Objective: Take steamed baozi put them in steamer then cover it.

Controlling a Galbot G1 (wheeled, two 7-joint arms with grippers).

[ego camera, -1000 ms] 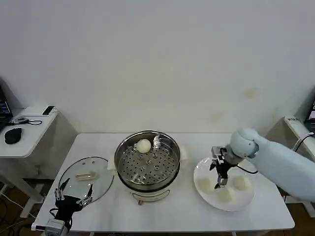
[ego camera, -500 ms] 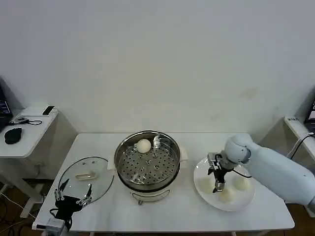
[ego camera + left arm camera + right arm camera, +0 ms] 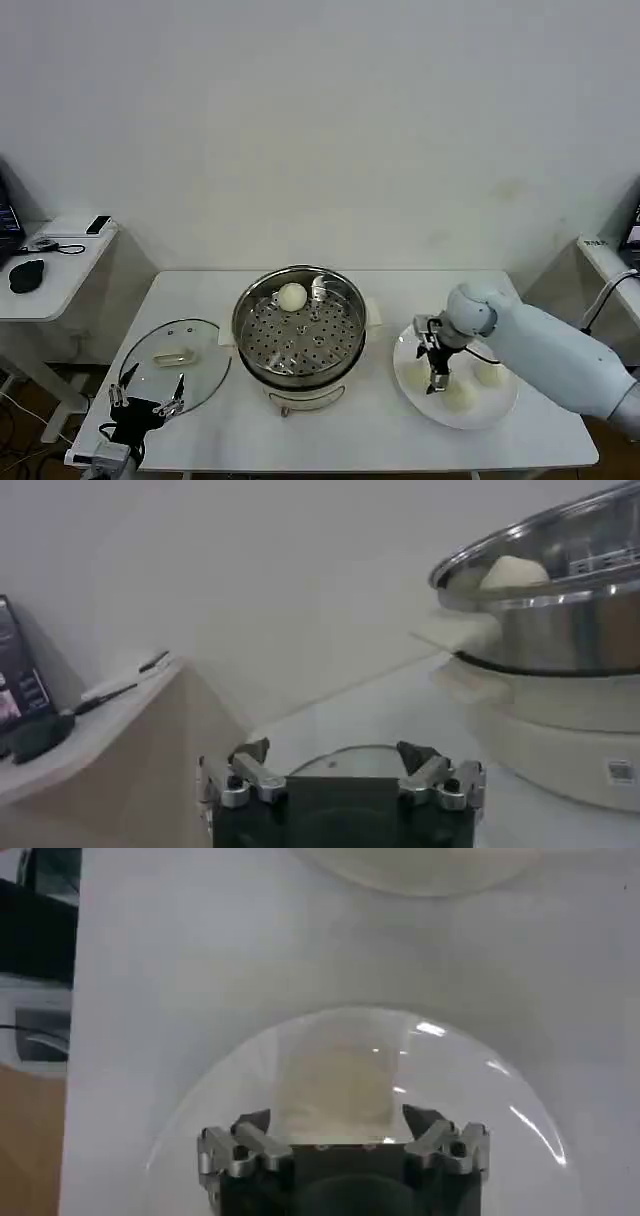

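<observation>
The steamer (image 3: 300, 345) stands mid-table with one steamed baozi (image 3: 292, 296) on its perforated tray, at the back. That baozi (image 3: 512, 572) also peeks over the steamer (image 3: 560, 620) rim in the left wrist view. Three more baozi lie on a white plate (image 3: 480, 415) to the right: left (image 3: 412, 375), right (image 3: 491, 373) and front (image 3: 461, 397). My right gripper (image 3: 437, 378) hangs open just over the plate by the left baozi (image 3: 335, 1083), which sits ahead between its fingers (image 3: 338, 1120). The cover (image 3: 175, 362) lies flat at the left. My left gripper (image 3: 145, 407) is open at the front left, nothing held.
A side table (image 3: 50, 265) with a mouse and small devices stands off the left end. The plate (image 3: 520, 1148) sits near the table's right front. The cover's rim (image 3: 350, 755) lies just ahead of my left gripper (image 3: 335, 758).
My right gripper has shifted left and lower over the plate, onto the left baozi. The left arm has barely moved.
</observation>
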